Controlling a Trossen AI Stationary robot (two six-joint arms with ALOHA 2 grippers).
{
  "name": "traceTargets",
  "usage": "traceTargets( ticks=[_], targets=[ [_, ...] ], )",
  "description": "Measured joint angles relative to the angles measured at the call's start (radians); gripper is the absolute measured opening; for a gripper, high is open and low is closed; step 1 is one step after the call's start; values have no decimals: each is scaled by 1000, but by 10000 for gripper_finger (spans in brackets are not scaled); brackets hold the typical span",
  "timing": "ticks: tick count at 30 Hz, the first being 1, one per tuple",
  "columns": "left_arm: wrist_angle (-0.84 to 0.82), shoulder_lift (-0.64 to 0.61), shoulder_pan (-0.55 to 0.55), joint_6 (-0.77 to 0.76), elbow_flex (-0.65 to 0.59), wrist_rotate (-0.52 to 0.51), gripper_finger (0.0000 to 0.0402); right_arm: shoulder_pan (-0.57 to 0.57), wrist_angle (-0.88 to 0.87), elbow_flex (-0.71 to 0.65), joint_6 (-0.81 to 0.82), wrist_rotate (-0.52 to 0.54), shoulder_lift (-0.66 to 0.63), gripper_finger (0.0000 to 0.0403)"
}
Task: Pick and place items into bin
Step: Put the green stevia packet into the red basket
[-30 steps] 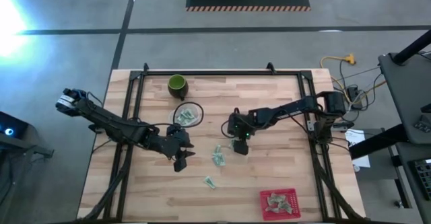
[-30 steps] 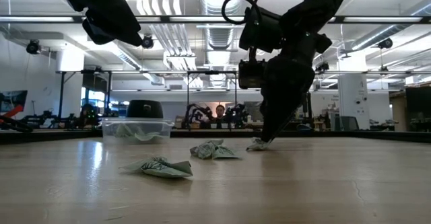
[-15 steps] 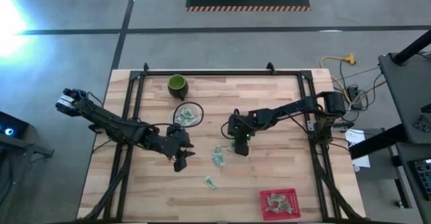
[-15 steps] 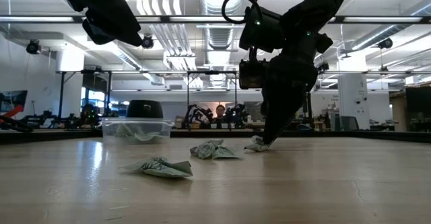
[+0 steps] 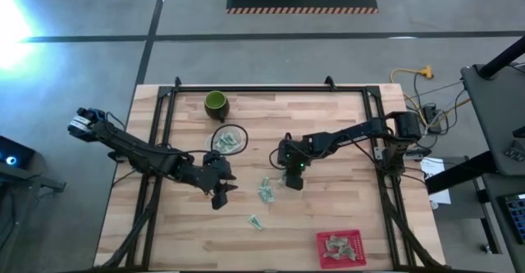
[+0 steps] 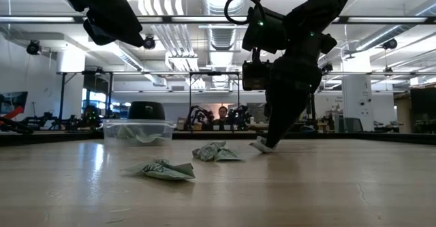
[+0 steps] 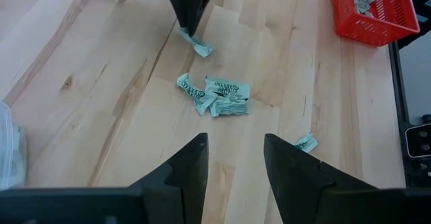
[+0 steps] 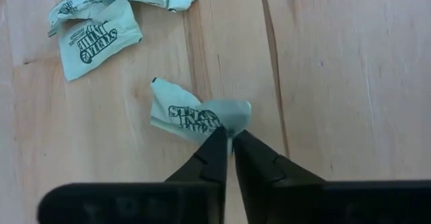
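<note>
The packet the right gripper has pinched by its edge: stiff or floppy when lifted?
Probably floppy: the packet is crumpled thin wrapper, held only at one corner by the right gripper, so it may droop or swing. Likely very light, and such a small pinch could slip.

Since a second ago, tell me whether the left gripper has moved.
No. In the high view the left gripper hangs at the same spot by the clear container, open; only the right gripper has pinched shut on a packet.

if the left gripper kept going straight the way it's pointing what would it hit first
Likely the cluster of packets on the table, straight ahead of the open left gripper. Beyond those sits the packet that the right gripper has pinched. Depth is hard to judge.
</note>
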Motion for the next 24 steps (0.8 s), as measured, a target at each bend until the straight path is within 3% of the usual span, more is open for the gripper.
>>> traceTargets(
  ticks=[15, 24],
  targets=[
    [0, 0, 0, 0, 0, 0, 128, 0, -18, 0, 30, 0, -30, 8],
    [0, 0, 0, 1, -3, -7, 128, 5, -160, 8, 29, 0, -165, 8]
  ],
)
